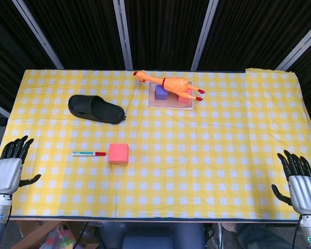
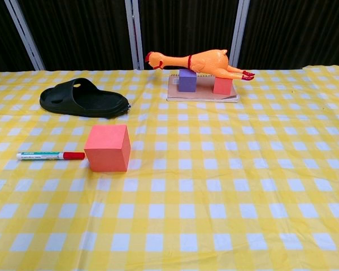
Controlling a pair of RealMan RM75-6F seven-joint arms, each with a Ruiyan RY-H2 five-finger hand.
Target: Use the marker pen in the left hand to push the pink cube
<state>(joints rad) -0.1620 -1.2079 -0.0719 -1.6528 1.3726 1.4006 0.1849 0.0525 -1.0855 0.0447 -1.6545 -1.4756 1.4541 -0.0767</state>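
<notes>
one marker pen [image 1: 89, 153] (untouched) well right of left hand [image 1: 8, 168]

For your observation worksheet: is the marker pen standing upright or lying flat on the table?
Lying flat. The marker pen lies lengthwise on the checked cloth, its red cap pointing at the pink cube; neither hand holds it.

Left robot hand [image 1: 8, 168] and right robot hand [image 1: 300, 181] — both empty, fingers spread

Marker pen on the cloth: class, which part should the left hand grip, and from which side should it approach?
Grip the white barrel of the marker pen near its left end, coming down from above. It lies flat with its red cap beside the pink cube, so the barrel end nearer the open left hand is free, leaving the cap to push.
</notes>
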